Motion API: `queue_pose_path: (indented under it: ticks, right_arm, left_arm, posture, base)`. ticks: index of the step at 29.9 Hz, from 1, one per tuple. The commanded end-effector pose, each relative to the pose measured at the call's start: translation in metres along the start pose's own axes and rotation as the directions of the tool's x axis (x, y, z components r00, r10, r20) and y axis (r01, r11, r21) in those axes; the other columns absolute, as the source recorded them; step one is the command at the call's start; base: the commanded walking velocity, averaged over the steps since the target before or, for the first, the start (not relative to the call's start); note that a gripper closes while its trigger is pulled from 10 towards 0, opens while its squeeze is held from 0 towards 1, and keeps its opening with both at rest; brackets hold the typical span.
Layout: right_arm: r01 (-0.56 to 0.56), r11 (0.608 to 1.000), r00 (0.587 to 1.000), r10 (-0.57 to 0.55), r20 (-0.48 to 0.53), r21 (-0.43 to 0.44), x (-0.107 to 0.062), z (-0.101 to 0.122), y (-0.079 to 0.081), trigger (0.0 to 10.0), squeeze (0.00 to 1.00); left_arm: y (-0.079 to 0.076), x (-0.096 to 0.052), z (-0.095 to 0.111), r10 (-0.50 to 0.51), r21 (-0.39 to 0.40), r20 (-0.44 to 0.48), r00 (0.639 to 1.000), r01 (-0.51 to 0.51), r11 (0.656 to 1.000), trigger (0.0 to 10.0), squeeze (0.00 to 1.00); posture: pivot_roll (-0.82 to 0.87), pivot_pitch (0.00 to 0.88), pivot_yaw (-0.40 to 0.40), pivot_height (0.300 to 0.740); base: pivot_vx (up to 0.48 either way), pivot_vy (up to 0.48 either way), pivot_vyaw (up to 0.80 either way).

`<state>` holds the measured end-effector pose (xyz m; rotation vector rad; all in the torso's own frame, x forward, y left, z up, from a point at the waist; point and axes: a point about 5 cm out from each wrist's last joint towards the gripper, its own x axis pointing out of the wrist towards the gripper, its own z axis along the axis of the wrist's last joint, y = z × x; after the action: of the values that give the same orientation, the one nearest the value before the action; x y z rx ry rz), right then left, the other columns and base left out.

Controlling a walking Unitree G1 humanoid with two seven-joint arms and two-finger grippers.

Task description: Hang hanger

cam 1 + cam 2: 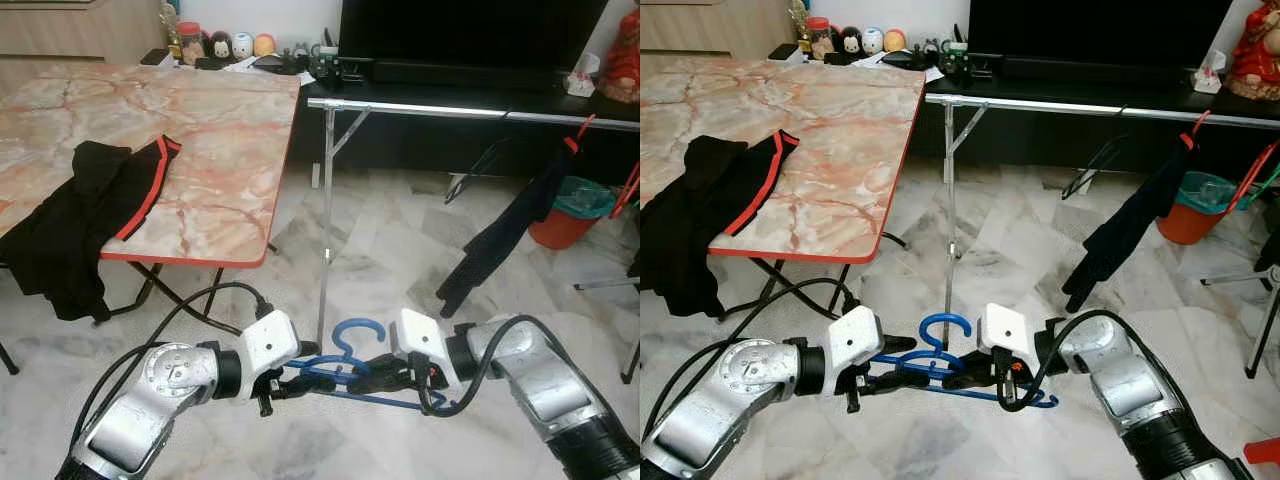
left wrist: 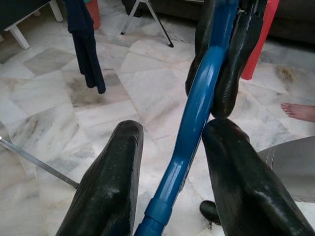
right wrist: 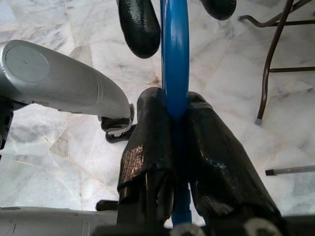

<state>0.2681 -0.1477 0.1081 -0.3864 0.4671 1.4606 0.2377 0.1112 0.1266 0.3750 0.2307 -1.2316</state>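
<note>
Blue hanger point(image 1: 352, 372) held low over the floor in front of the robot, between both hands: right hand point(image 3: 176, 105) clamped tight on its bar, left hand point(image 2: 170, 142) parted with the bar running between its fingers, not squeezed. Looks like a mid-handoff or carry step. Next move likely calls for lifting it and hooking it onto the silver rail point(image 1: 470, 112), well apart ahead.
</note>
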Motion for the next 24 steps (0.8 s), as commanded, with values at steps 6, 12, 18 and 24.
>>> queue_pose_path:
  ticks: [6, 12, 18, 24]
  right_arm:
    - [0.016, 0.999, 1.0, -0.015, 0.025, -0.048, -0.0049, 0.0115, -0.004, 10.0, 0.0]
    - [0.016, 0.999, 0.999, -0.015, 0.035, -0.039, -0.0042, 0.0111, -0.0046, 10.0, 0.0]
    - [0.022, 0.999, 0.999, -0.021, 0.031, -0.035, -0.0039, 0.0097, -0.0054, 10.0, 0.0]
    - [0.028, 0.999, 0.998, -0.026, 0.054, -0.032, -0.0042, 0.0126, -0.0066, 10.0, 1.0]
  left_arm:
    - [-0.0043, 0.0029, -0.0022, -0.058, -0.001, -0.017, 0.998, 0.058, 0.998, 0.0, 0.0]
    - [-0.0051, 0.0033, -0.0014, -0.075, 0.003, -0.017, 0.997, 0.075, 0.997, 0.0, 0.0]
    - [-0.0058, 0.0034, -0.0008, -0.084, 0.002, -0.013, 0.996, 0.084, 0.996, 0.0, 0.0]
    - [-0.0058, 0.0044, -0.0013, -0.088, 0.008, -0.019, 0.996, 0.088, 0.996, 0.0, 0.0]
  posture:
    - [0.04, 0.0, -0.058, 0.74]
    - [0.04, 0.0, -0.057, 0.74]
    - [0.04, 0.0, -0.057, 0.74]
    - [0.04, 0.0, -0.055, 0.74]
  base:
    - [0.0, 0.0, 0.0]
    - [0.0, 0.0, 0.0]
    - [0.0, 0.0, 0.0]
    - [0.0, 0.0, 0.0]
